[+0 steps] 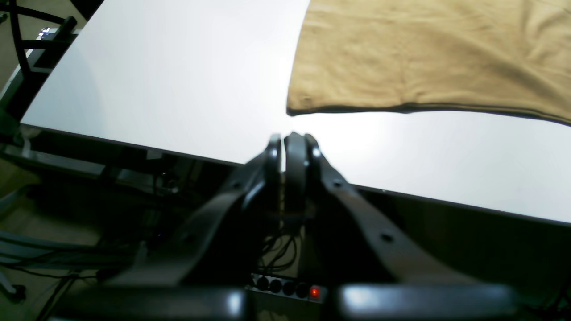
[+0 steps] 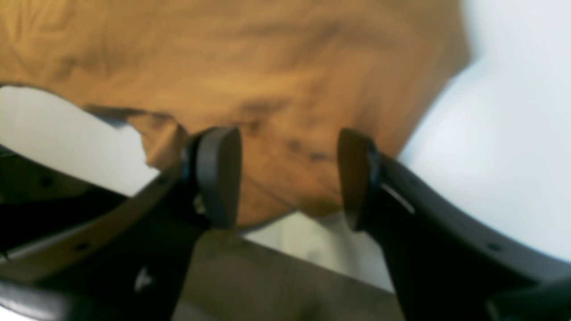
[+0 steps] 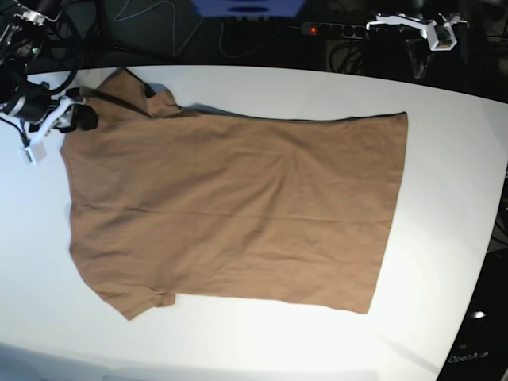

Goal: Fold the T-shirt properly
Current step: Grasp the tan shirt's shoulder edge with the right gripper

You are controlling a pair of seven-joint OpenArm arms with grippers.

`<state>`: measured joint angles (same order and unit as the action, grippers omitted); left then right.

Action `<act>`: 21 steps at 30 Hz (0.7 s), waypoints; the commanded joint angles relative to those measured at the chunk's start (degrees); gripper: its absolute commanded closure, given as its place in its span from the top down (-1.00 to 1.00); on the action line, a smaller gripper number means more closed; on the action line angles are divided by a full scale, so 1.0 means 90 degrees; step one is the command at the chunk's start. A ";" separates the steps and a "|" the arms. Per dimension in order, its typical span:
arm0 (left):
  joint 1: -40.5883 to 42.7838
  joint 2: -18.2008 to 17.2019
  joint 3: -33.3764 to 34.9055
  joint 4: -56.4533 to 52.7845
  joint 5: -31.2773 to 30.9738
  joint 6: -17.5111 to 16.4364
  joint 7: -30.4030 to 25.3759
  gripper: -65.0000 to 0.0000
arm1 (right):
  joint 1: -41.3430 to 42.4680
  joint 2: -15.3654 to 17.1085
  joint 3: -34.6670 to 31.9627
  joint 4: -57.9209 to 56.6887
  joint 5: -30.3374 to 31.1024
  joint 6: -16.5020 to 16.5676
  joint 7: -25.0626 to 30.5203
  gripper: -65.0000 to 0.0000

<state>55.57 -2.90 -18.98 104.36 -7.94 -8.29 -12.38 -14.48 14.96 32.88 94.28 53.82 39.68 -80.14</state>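
Lying flat across the white table [image 3: 444, 159], the T-shirt [image 3: 238, 206] is spread out. Right gripper [image 2: 285, 178] hangs over a sleeve edge, fingers apart; left gripper [image 1: 292, 151] is pinched together off the table's edge, empty.

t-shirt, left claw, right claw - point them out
T-shirt [image 3: 238, 206]: base view, middle of the body panel.
left claw [image 1: 292, 140]: left wrist view, closed fingertips.
right claw [image 2: 289, 178]: right wrist view, gap between the open fingers.

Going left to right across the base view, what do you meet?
Right arm's claw at the shirt's shoulder edge → T-shirt spread flat → bare white table → left arm's claw, parked beyond the far edge.
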 commanded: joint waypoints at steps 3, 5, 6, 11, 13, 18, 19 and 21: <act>0.0101 -0.0015 -0.0035 0.0014 -0.0011 0.0028 -0.0143 -0.97 | 0.0002 0.0218 -0.0220 -0.0253 -0.0261 0.0035 0.0015 0.07; 0.0082 -0.0015 -0.0035 -0.0015 -0.0011 0.0018 -0.0143 -0.97 | 0.0002 0.0218 -0.0308 -0.0331 -0.0447 0.0035 0.0015 0.07; 0.0082 -0.0015 -0.0035 -0.0044 -0.0011 0.0018 -0.0143 -0.97 | 0.0002 0.0218 -0.0338 -0.0322 -0.0515 0.0035 0.0015 0.07; 0.0072 -0.0015 -0.0035 -0.0084 -0.0011 0.0018 -0.0143 -0.97 | 0.0012 0.0218 -0.0328 -0.0292 -0.0535 0.0035 0.0015 0.07; 0.0023 -0.0015 -0.0035 -0.0084 -0.0011 0.0008 -0.0143 -0.97 | 0.0022 0.0218 -0.0328 -0.0292 -0.0535 0.0035 0.0015 0.07; 0.0004 -0.0015 -0.0035 -0.0084 -0.0011 0.0008 -0.0143 -0.97 | 0.0197 0.0228 -0.0328 -0.0292 -0.0583 0.0035 0.0015 0.07; 0.0004 -0.0015 -0.0035 -0.0084 -0.0011 0.0008 -0.0143 -0.97 | 0.0237 0.0286 -0.0328 -0.0292 -0.0583 0.0035 0.0015 0.07; 0.0004 -0.0015 -0.0035 -0.0084 -0.0011 0.0008 -0.0143 -0.97 | 0.0276 0.0345 -0.0328 -0.0322 -0.0583 0.0035 0.0015 0.07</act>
<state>54.74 -2.87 -18.98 102.94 -7.94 -8.40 -12.36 -12.40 16.93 29.61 90.70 47.92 39.64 -80.36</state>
